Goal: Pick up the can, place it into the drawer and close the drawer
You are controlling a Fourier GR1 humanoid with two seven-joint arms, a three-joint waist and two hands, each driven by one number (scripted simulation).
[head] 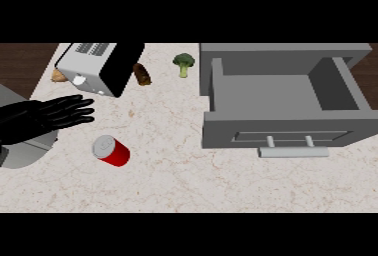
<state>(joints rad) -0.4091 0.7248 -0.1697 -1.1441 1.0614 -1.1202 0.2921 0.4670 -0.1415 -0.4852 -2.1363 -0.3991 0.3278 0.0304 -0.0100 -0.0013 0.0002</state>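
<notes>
1. The left hand [52, 114] is seen at the left side of the view, black, with its fingers stretched out straight toward the right; nothing is held in it.
2. The hand is held over the counter [184, 185], above and to the left of the can, and it is kept apart from the can.
3. The can [111, 150], red with a silver lid, is found on the counter just below the fingertips of the left hand, tilted so that its lid is turned up and to the left.
4. The drawer [284, 102], grey, is shown pulled open at the right side of the view, well apart from the can; nothing can be seen inside it.
5. A pale bar handle [293, 151] is fixed to the drawer's front panel, at the side nearest the viewer.
6. A toaster [100, 67], silver and black, is placed at the upper left, just above the left hand.
7. A broccoli floret [184, 63] is set on the counter between the toaster and the drawer.
8. A brown item [142, 74], whose kind cannot be told, lies just beside the toaster's right side.
</notes>
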